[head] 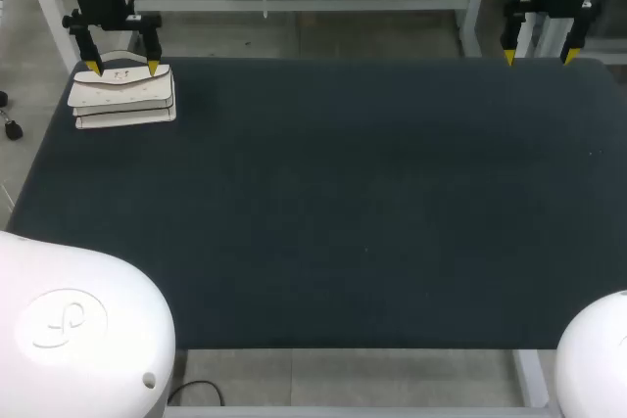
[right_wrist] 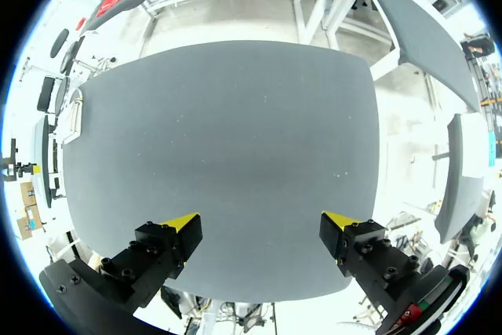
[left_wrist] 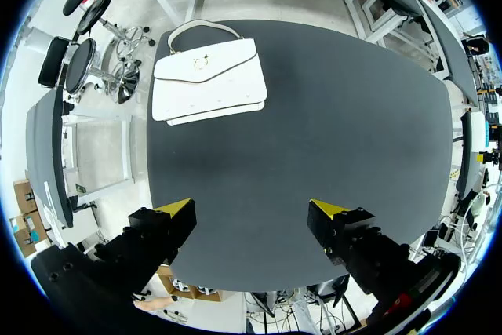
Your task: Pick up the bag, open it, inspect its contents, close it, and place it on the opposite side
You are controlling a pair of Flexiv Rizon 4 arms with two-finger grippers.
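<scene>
A white handbag (head: 122,97) with a curved handle and a gold clasp lies flat with its flap shut at the table's far left corner. My left gripper (head: 121,68) hangs open high above the table, on the near side of the bag. From the left wrist the bag (left_wrist: 208,80) lies well ahead of the open left gripper (left_wrist: 252,211), nothing between its fingers. My right gripper (head: 538,54) stands open high above the right part of the table. In the right wrist view the right gripper (right_wrist: 260,223) is empty, and the bag (right_wrist: 74,115) shows as a thin pale strip at the table's left edge.
The dark table top (head: 343,203) bears nothing but the bag. Two white rounded arm bases (head: 69,325) (head: 596,359) cover its near corners.
</scene>
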